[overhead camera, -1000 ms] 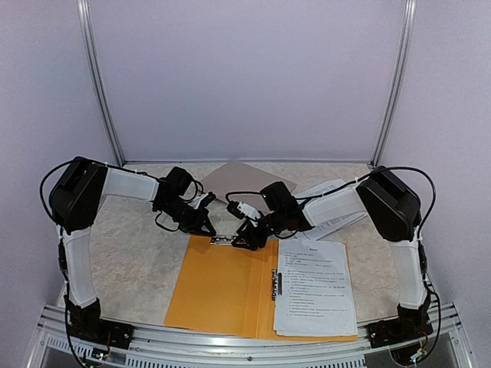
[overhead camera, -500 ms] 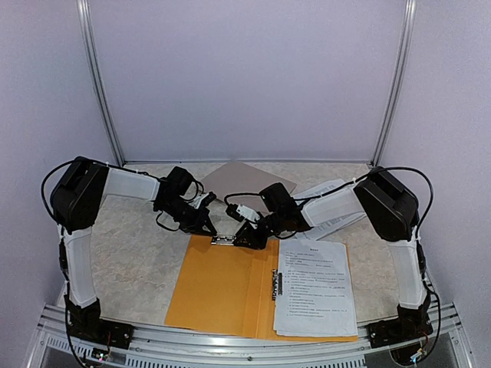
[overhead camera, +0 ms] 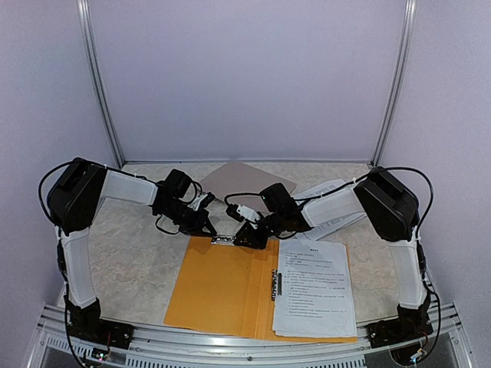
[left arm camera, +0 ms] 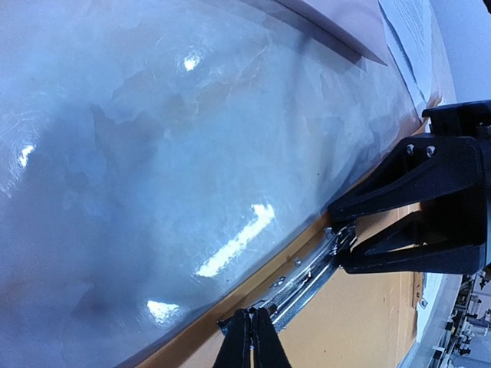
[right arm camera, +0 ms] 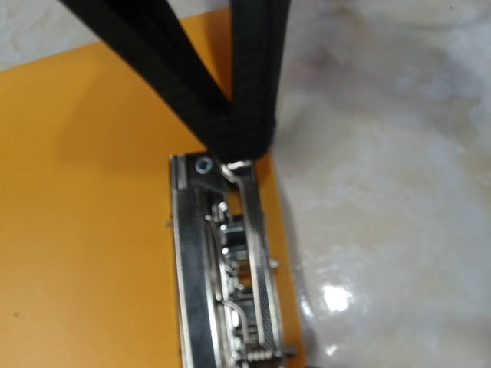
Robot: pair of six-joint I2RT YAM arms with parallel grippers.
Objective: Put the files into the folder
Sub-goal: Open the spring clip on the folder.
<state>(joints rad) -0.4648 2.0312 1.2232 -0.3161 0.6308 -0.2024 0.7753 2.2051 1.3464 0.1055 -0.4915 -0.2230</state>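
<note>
Top external view shows the orange folder lying open on the table, with a small metal clip at its far edge. Both arms reach in to that clip. The left gripper is squeezed tight on one end of the clip, most likely pinching its thin metal. The right gripper is at the other end. In the left wrist view its two fingers sit one on each side of the clip's end. I cannot tell if they are pinching it or are only close to it. I think the job right now is to open the clip so paper can slide under it. To do that well, the left gripper should press down and hold the folder steady so it does not slide. The right gripper should get a good hold on the clip's end and lift it slowly, straight up and not sideways. The files are a white stack on the right half of the folder, just beside the right gripper on its near side, close but not touching. More white sheets lie farther back, partly under the right arm, near a brown clipboard.
</note>
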